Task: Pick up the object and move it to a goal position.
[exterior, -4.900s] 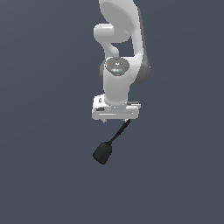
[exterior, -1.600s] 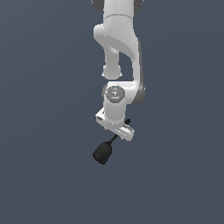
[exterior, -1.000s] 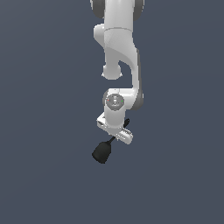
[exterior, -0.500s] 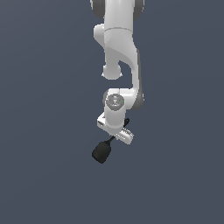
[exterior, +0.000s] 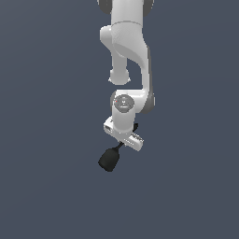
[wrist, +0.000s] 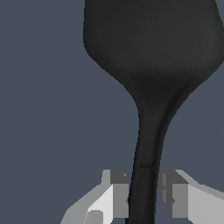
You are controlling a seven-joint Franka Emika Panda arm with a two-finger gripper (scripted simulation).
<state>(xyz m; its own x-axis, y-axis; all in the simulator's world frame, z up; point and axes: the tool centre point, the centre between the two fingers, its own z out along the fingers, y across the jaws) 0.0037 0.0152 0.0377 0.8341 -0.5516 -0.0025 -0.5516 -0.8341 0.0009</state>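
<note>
We find the gripper (wrist: 142, 197) clamped on the object (exterior: 110, 158) by its thin stem alone, so the heavy head may pivot or slip in transit.

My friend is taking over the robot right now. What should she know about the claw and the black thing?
Claw: shut on the black thing's thin stem, one finger on each side of it.
Black thing: held by the claw, with nothing else touching it. Its squared-off head hangs below the claw, tilted toward the exterior view's left. In the wrist view the head fills the upper right of the picture.
Done: the pick-up, since the thing hangs from the claw.
Left: carry it to the goal spot. No goal marker shows in either view, so I cannot tell how close it is.
</note>
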